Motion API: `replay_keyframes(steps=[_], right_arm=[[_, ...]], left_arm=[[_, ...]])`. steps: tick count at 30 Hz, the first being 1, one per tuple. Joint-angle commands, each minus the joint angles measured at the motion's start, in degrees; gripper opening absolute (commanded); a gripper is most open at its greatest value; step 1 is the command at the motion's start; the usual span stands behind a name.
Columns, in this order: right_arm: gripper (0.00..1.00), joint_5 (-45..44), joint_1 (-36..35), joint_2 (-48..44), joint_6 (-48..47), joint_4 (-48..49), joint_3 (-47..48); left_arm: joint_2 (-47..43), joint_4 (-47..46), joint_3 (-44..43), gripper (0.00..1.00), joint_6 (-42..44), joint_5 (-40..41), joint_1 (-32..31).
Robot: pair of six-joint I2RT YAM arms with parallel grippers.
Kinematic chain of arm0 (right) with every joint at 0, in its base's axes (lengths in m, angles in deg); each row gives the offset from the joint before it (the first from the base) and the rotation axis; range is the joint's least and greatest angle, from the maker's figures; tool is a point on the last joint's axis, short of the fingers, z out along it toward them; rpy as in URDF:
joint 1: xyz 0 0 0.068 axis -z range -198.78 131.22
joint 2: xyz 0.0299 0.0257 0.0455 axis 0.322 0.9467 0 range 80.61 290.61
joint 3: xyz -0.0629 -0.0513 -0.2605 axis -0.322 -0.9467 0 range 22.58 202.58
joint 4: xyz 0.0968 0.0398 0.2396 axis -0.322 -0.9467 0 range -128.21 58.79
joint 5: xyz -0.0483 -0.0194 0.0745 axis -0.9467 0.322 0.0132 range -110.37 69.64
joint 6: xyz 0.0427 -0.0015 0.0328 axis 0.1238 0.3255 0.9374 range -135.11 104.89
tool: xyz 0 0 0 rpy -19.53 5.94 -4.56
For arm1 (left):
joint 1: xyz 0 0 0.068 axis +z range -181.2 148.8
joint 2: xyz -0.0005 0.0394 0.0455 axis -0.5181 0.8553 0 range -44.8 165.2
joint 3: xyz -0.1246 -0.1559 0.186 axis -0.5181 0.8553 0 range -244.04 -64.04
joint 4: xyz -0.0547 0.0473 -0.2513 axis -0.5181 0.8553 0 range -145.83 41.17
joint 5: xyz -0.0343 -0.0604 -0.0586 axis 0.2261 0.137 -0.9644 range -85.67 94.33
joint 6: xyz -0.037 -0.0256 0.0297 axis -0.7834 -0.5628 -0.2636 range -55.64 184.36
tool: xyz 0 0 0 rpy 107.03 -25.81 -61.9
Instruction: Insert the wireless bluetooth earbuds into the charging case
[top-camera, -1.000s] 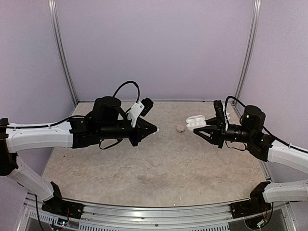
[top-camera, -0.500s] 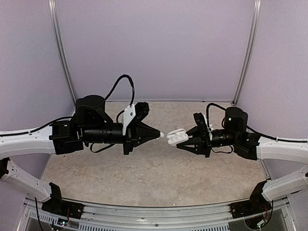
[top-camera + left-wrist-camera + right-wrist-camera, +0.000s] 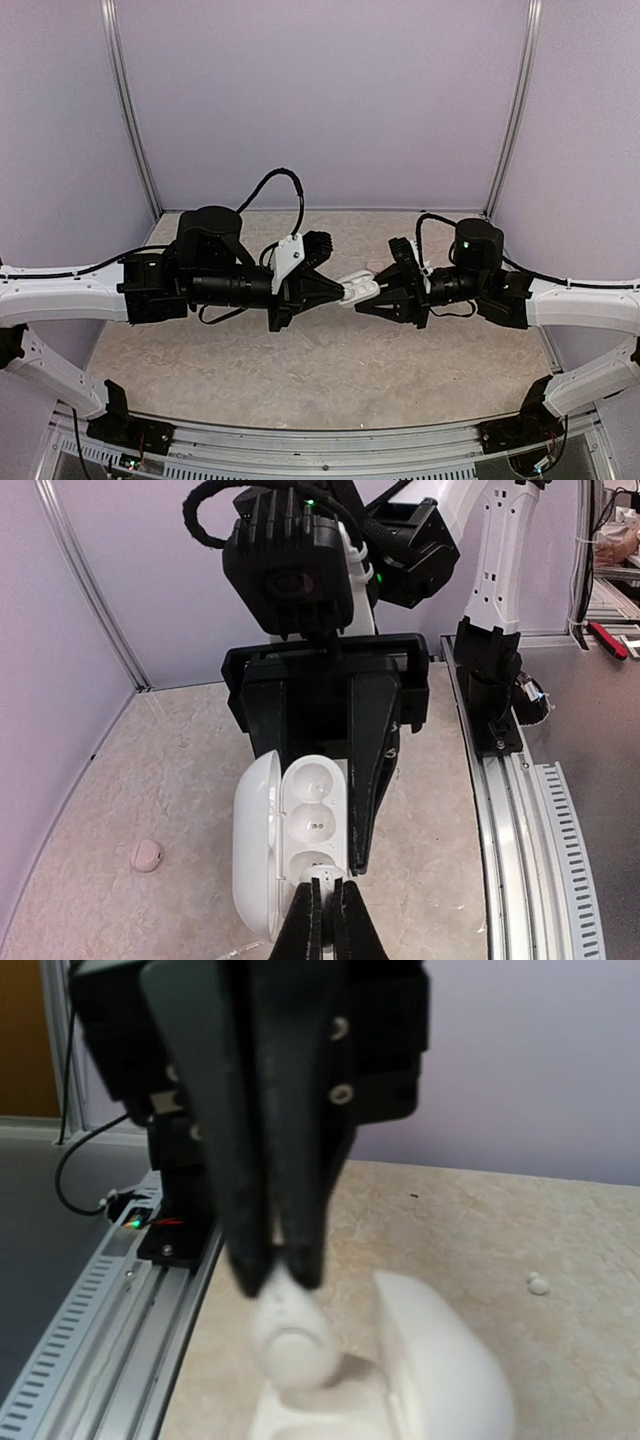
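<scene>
1. One earbud (image 3: 290, 1335), pinched in the closed left hand (image 3: 322, 908), sits at the case's well.
2. One open charging case (image 3: 285, 830), clamped by the right hand (image 3: 370, 292), is held above the desk (image 3: 170, 750).
3. One loose earbud (image 3: 146, 855) lies on the desk.

Up close the right wrist view is out of focus: the bud (image 3: 291, 1335) pinched at the tip of the left gripper (image 3: 277, 1278) shows only as a pale blob, its shape unreadable. The case (image 3: 435, 1360) beneath is blurred too and cut off by the bottom edge; the jaws of the right gripper (image 3: 370, 293) lie outside that picture. A white speck (image 3: 538, 1283) on the worktop (image 3: 470, 1220) is too small to identify. In the left wrist view the left jaws hide the bud and the case's near end, and the case covers one right finger. From above, the bud cannot be told from the case.
</scene>
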Motion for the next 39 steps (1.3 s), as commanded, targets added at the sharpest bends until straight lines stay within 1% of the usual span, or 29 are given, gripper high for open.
replay_keyframes(steps=[1, 7, 13, 19, 23, 28, 33, 39], right_arm=[[0.0, -0.11, -1.0, 0.2, -1.28, -0.71, 1.7], [0.0, -0.54, -1.13, -0.33, -1.31, 0.21, 1.55], [0.0, -1.59, -1.16, -1.18, -1.04, 1.66, 0.76], [0.0, -1.5, -1.11, -2.01, -1.03, 2.83, 0.15], [0.0, -0.66, -1.12, -2.59, -1.14, 3.34, -0.27], [0.0, -0.85, -1.1, -2.82, -1.13, 2.86, -0.41], [0.0, -1.44, -1.16, -2.41, -1.13, 2.54, -0.5], [0.0, -2.03, -1.11, -1.88, -0.82, 2.17, -0.42]], left_arm=[[1.28, 0.38, -2.15, 0.03, 0.79, 1.76, -0.24], [2.42, 0.43, -2.36, 0.03, 1.0, 2.08, -0.16], [3.15, -0.5, -1.98, 0.03, 0.12, -0.64, -0.2], [3.81, -0.54, -1.65, 0.03, 0.01, -1.6, -0.17], [4.25, -0.45, -1.54, 0.09, -0.97, -1.4, 1.04], [3.16, -0.01, -2.16, 0.18, -0.95, -0.32, 1.34], [0.71, 0.43, -2.55, 0.22, 0.34, 0.3, 1.18], [-2.66, -0.32, -0.92, 0.25, 1.27, 1.11, 0.93]])
